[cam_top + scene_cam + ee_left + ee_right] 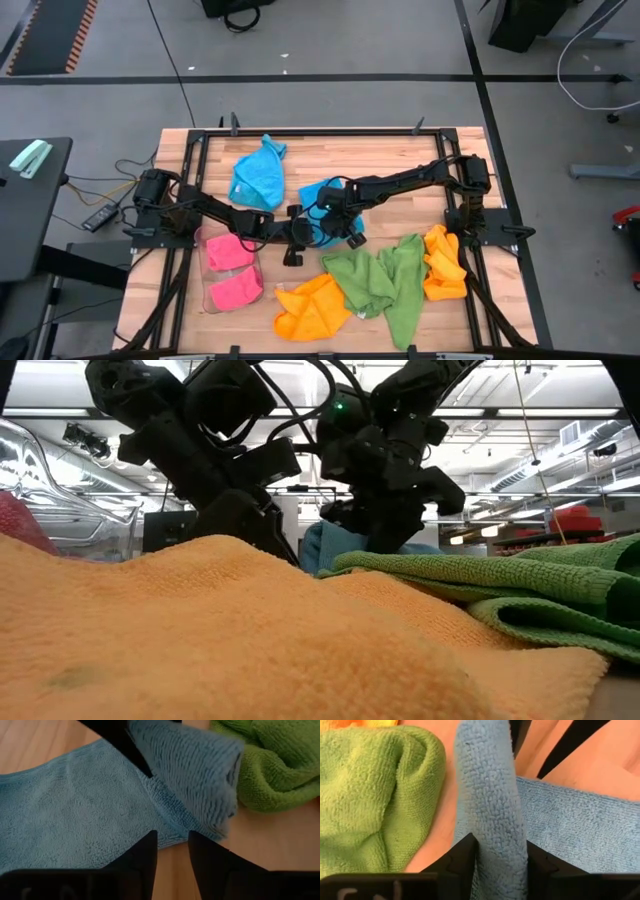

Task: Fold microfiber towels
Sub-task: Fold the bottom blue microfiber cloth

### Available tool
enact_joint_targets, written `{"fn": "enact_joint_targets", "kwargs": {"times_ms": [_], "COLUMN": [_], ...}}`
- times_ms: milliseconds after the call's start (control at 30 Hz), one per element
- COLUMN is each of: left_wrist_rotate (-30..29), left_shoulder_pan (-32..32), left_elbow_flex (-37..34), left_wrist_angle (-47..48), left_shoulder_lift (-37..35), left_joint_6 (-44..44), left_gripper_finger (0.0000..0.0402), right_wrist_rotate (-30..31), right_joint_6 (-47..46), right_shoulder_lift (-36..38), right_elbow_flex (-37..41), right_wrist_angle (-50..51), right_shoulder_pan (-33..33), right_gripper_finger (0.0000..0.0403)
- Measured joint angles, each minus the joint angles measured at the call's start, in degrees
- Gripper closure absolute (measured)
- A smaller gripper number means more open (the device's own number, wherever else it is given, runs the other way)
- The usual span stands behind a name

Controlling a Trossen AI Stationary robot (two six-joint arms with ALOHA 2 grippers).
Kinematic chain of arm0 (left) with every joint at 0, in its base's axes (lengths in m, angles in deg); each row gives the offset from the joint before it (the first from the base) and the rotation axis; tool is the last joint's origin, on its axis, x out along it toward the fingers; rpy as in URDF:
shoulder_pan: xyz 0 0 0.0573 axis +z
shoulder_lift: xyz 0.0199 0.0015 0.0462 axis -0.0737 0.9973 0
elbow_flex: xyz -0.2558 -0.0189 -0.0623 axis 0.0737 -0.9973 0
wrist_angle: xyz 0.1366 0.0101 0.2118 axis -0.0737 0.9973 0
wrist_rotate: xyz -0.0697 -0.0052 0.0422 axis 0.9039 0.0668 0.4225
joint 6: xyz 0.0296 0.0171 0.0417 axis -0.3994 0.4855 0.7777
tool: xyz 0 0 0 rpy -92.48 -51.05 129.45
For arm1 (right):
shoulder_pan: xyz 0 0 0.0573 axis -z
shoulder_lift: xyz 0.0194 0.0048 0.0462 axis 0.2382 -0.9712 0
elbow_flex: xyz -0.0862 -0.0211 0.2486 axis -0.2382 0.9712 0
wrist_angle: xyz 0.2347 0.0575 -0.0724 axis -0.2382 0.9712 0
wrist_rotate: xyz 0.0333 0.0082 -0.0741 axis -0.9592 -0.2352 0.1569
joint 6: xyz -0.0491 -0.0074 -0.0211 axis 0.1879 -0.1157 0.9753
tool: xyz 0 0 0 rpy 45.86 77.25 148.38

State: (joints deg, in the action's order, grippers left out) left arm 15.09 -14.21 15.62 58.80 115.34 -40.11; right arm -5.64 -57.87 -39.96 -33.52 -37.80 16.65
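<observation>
Fig., high view, read left to right. Wooden counter w/ black frame. Far left, near my left arm's base: clear plastic tray holding two pink towels, one above the other.

Centre-left: loose sky-blue towel, crumpled, lying apart from both claws toward the far edge.

Centre: second blue towel, the one I am working. My left claw sits low beside its near edge; left wrist view shows my two fingers apart w/ a narrow gap, tips just at the cloth's edge, nothing pinched between them. My right claw is on the same towel from the other side; right wrist view shows a raised fold of blue cloth standing between my fingers, both touching it, so I grip the fold, loosely by the look of it.

Front centre: orange towel, rumpled, touching the green towels to its right. Greens lie in a bunched heap, just beside the blue towel's near corner (seen also in both wrist views).

Right: second orange towel, crumpled, against the greens' right side, close to my right arm's base.

Low view: orange and green cloth fill the foreground; both claws hang behind, blue cloth betw. them.
</observation>
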Motion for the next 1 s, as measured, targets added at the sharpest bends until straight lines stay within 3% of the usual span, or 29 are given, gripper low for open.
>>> {"fn": "enact_joint_targets", "kwargs": {"times_ms": [500, 767, 1000], "left_wrist_rotate": [-2.0, -7.1, -7.7], "left_shoulder_pan": [-0.4, -0.4, -0.4], "left_elbow_flex": [0.0, 0.0, 0.0], "left_wrist_angle": [2.1, 5.9, 8.7], "left_shoulder_lift": [0.0, 0.0, 0.0], "left_joint_6": [-0.5, -0.5, -0.5], "left_gripper_finger": [0.0292, 0.0305, 0.0317], "right_wrist_rotate": [2.7, 8.2, 10.6], "right_joint_6": [-2.5, -2.0, -1.9], "right_shoulder_lift": [0.0, 0.0, 0.0], "right_elbow_flex": [0.0, 0.0, 0.0], "right_wrist_angle": [-2.7, -4.8, -6.9], "right_shoulder_pan": [1.0, 2.0, 2.8], "right_gripper_finger": [0.0204, 0.0199, 0.0201]}}
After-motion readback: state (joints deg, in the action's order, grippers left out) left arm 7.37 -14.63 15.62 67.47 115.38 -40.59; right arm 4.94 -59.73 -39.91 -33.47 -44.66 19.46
